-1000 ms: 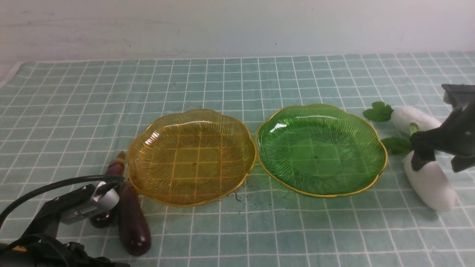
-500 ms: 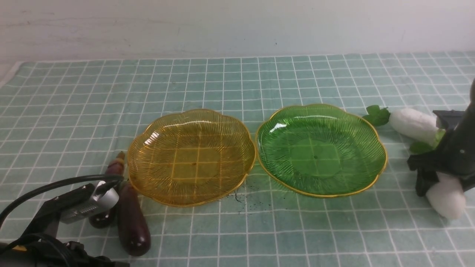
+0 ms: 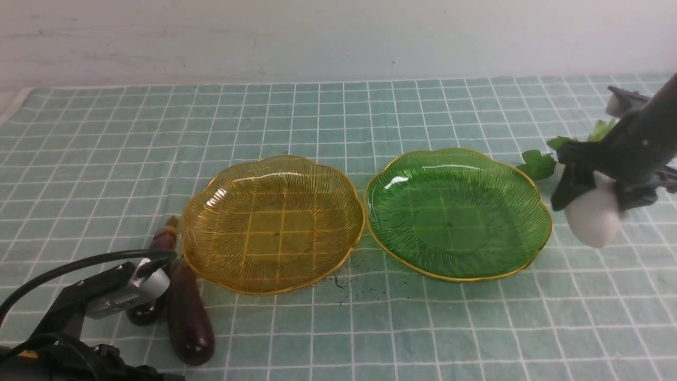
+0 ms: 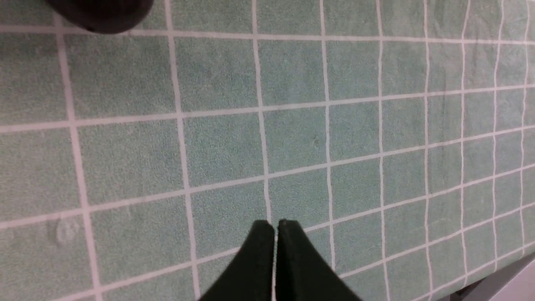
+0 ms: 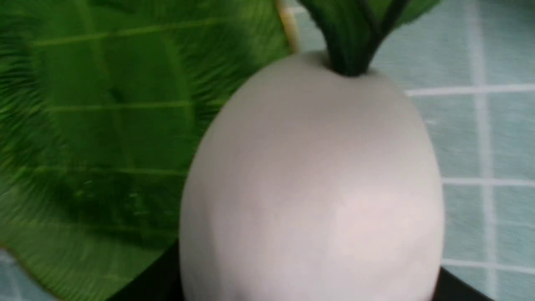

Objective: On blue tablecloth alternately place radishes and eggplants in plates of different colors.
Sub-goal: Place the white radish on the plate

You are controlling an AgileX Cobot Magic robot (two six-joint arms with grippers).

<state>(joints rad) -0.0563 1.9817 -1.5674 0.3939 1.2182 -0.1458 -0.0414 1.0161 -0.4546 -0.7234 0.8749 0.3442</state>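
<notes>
We see a plain off-white wall (image 3: 338, 37) running across the back, marked by faint grey scuffs and a tiny dark speck. At far left, a pale sliver of bare tabletop (image 3: 6, 99) meets it. Lighting is soft and even.

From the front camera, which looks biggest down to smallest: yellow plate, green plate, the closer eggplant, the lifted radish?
Largest: yellow plate and green plate, which look alike.
Then: closer eggplant.
Smallest: lifted radish, but this is unsure, since the right gripper hides part of it.

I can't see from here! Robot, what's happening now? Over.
Right gripper shut on radish, held up beside green plate. Left gripper shut, empty. Nothing between radish and plate.
</notes>
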